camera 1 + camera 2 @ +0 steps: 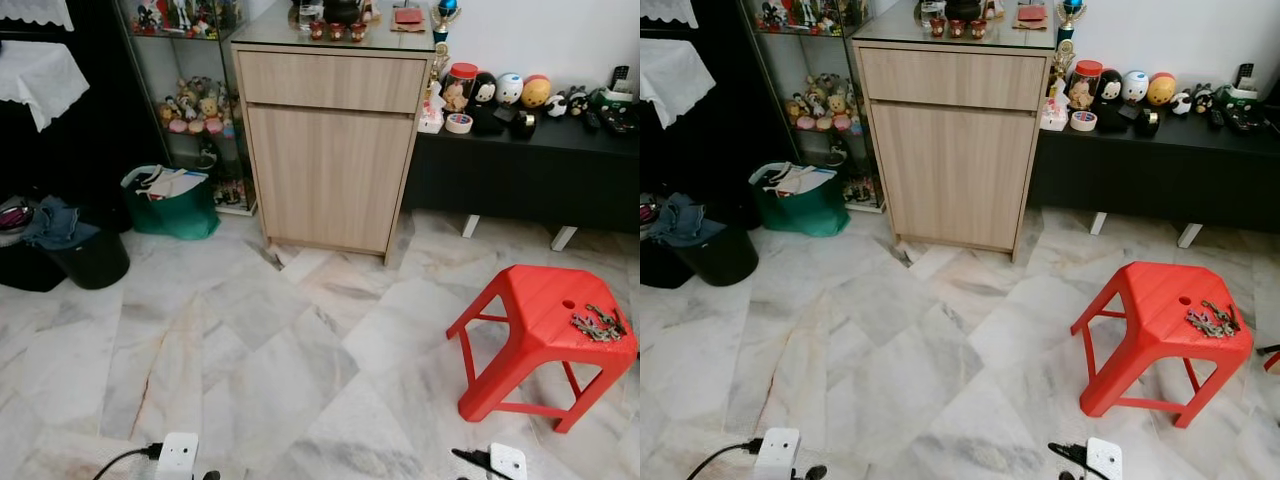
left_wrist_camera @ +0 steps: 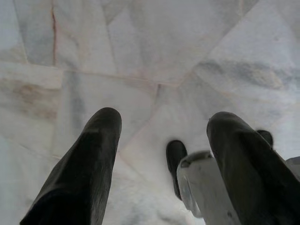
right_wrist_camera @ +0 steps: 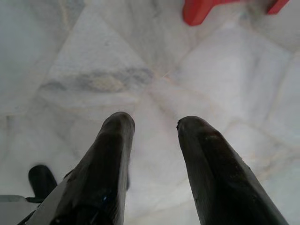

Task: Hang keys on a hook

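Note:
A bunch of keys lies on the seat of a red plastic stool at the right, near its far right edge. My left gripper hangs open over the marble floor, well to the left of the stool. Over the floor on the other side my right gripper is open too, with a red stool leg beyond its fingers. Both arms are moving, far from the keys. No hook can be made out.
A wooden cabinet stands straight ahead. Beside it on the right is a low black bench holding figurines. A green bag and a black bin sit at the left under glass shelves. Open marble floor lies before the stool.

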You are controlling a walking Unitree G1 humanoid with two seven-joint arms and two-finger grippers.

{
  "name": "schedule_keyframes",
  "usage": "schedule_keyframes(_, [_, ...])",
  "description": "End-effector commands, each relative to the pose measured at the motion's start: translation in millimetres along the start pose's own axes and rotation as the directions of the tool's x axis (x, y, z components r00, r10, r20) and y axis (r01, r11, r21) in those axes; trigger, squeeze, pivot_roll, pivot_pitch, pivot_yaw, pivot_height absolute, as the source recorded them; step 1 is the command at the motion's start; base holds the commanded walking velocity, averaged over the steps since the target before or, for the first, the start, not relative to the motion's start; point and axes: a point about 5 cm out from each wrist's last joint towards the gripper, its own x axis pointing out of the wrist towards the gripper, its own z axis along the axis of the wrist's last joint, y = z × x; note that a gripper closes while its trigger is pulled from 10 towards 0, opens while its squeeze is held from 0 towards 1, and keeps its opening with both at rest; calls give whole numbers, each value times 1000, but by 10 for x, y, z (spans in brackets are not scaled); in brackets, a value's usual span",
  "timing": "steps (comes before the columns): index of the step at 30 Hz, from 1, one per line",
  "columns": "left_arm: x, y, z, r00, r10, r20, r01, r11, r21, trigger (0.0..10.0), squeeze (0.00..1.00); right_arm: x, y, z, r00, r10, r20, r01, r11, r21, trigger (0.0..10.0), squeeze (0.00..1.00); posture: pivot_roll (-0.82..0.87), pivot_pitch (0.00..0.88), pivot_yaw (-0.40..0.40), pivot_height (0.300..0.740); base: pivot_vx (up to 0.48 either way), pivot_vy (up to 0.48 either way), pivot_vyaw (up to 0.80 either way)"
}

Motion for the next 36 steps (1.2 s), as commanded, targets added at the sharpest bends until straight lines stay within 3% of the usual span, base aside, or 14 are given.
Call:
schedule_keyframes(1, [-30,44,-98,999,11,-33,-11,1000,2,10000,0,3,15,8,1000,4,2,-4,1000,9,10000,0,93,0,-18,740,0,-405,0])
schedule_keyframes(28, [-19,30,-75,999,13,-30,-14,1000,-5,10000,0,12,34,67,1000,7,28,-8,999,35,10000,0,75,0,-16,740,0,-408,0])
schedule_keyframes(36, [-19,23,-85,999,20,-36,-21,1000,-23,10000,0,11,31,68,1000,9,28,-10,1000,29,10000,0,78,0,-21,740,0,0,0])
